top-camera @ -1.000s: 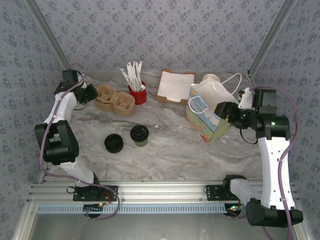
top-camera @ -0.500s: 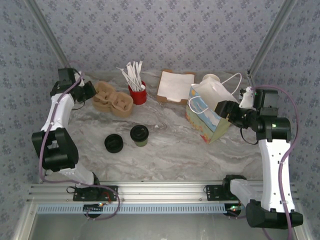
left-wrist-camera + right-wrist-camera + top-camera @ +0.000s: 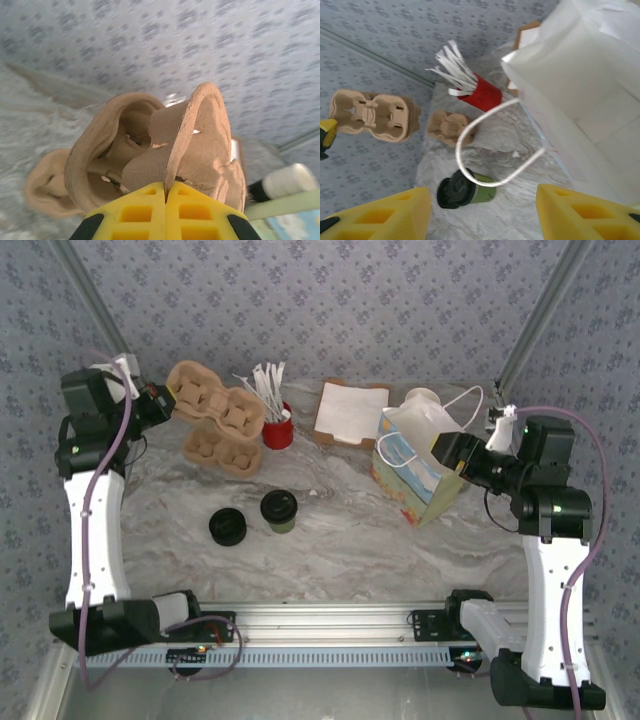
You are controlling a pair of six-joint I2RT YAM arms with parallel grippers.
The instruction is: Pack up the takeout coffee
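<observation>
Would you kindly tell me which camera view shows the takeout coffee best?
The top external view: the takeout coffee stands whole and unobstructed. The right wrist view shows its lid and green side, crossed by the white bag handle.

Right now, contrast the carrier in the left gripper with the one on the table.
The gripped carrier is pinched at its rim by the shut left gripper; the table carrier lies free. The gripped carrier hangs clear of the table; the table carrier lies on it beside the red cup. Both are brown moulded pulp.
</observation>
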